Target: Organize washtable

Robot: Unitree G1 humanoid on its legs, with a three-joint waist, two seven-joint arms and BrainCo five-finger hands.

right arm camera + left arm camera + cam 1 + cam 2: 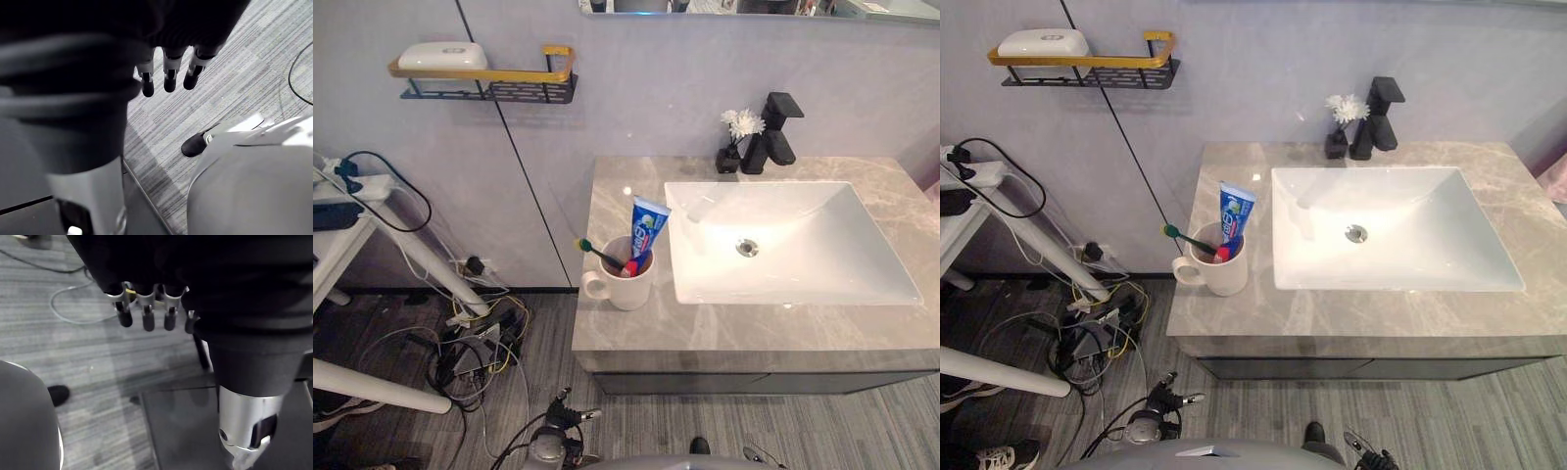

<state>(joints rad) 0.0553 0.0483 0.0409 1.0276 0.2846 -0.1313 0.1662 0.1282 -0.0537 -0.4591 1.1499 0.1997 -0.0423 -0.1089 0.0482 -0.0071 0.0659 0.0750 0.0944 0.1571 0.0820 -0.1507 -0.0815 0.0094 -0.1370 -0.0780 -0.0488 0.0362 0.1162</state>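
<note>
Toothpaste [647, 223], toothbrush [599, 253] already in cup [625, 284] on bench [724, 333]; not finished yet. Left hand [148, 318], right hand [169, 78] hang low, fingers [191, 78] slack, empty.

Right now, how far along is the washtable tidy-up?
Not done yet: toothpaste and toothbrush stand in the mug on the counter, left of the sink; the flower vase sits by the faucet. In hand: nothing; the left robot hand and right robot hand hang open above the floor. Left: some tidying still, starting with a grasp by the left hand.
</note>
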